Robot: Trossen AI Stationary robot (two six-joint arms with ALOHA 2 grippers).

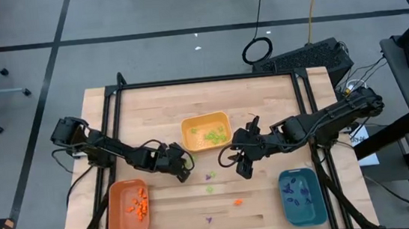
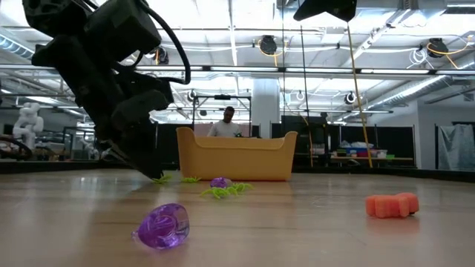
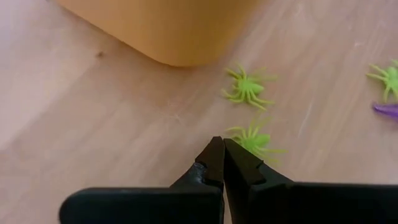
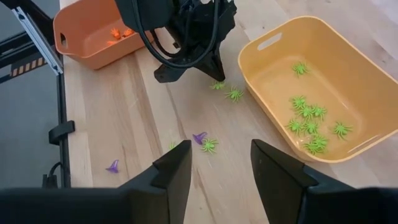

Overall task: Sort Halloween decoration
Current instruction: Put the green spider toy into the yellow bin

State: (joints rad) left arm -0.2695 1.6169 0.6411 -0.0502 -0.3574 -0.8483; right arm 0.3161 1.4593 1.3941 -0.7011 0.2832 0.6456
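The left claw (image 3: 222, 152) is pinched fully closed, tips down at the surface (image 3: 93, 118), with a light green spider (image 3: 255, 140) lying just beyond them. Whether a leg is caught between the tips cannot be told from the left wrist view; the body looks free, resting on the wood. If the claw lifts now it may come up empty, or drag the spider by one thin leg and drop it short of the tray. A second green spider (image 3: 247, 89) sits a little farther ahead, near the yellow tray's (image 3: 168, 25) rounded corner, and a sweep of the closed tips could knock it under the tray's edge.

The right claw (image 4: 221, 163) hangs above the surface with its fingers spread and nothing between them. Ahead of it lie a purple piece (image 4: 199, 137) touching or just beside a green spider (image 4: 209, 146), so a grab there could pick up both colours at once. Another purple piece (image 4: 112, 166) lies off to one side. The two arms are close together, and reaching for the same cluster risks a bump.

Containers: the yellow tray, beyond the left claw, holds a scatter of green spiders (image 4: 309, 121). The orange tray (image 1: 116, 213), nearest the left arm, holds orange pieces (image 1: 139, 204). The teal tray (image 1: 315, 205), near the right arm, holds purple pieces (image 1: 296, 190). One orange piece (image 2: 392, 205) remains loose on the wood.
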